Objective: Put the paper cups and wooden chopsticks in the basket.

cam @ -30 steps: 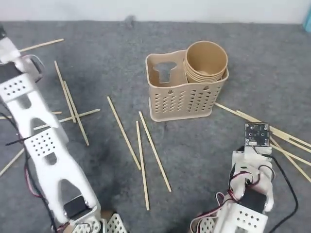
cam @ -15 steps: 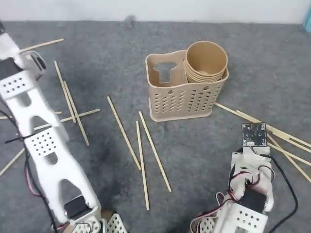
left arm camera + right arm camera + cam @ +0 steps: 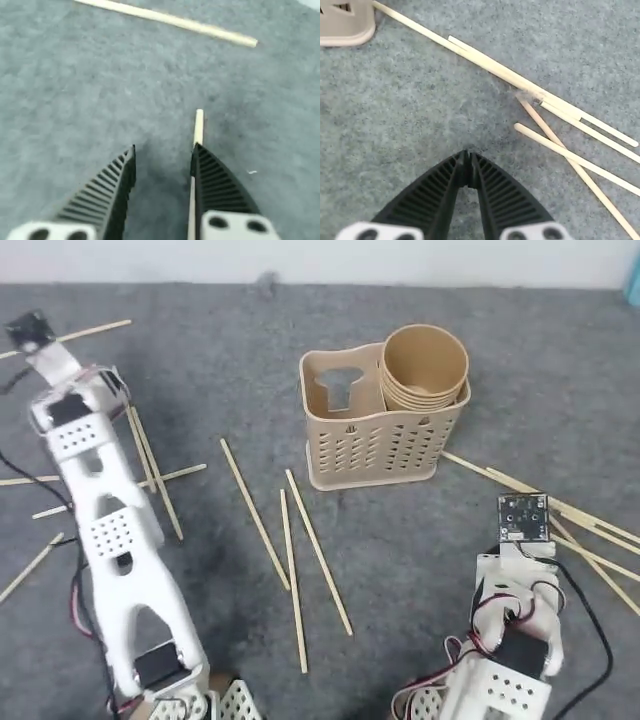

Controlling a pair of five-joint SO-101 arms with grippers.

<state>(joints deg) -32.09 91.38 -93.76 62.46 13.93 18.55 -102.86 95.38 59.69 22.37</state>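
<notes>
Chopsticks [image 3: 291, 560] lie scattered round the basket [image 3: 370, 450], with the cups [image 3: 425, 360] already stacked inside. We see the left arm has swung in over the far sticks. The left gripper [image 3: 164, 147] gapes, one stick [image 3: 198, 122] beside a finger, so a pickup looks close. The right gripper [image 3: 469, 152] is closed and empty.

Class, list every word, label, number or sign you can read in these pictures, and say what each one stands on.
No text can be read anywhere.
The basket, the paper cups and the chopsticks are plain, with no print.
Any marks on the small circuit board at the right arm's wrist are too small to read.
</notes>
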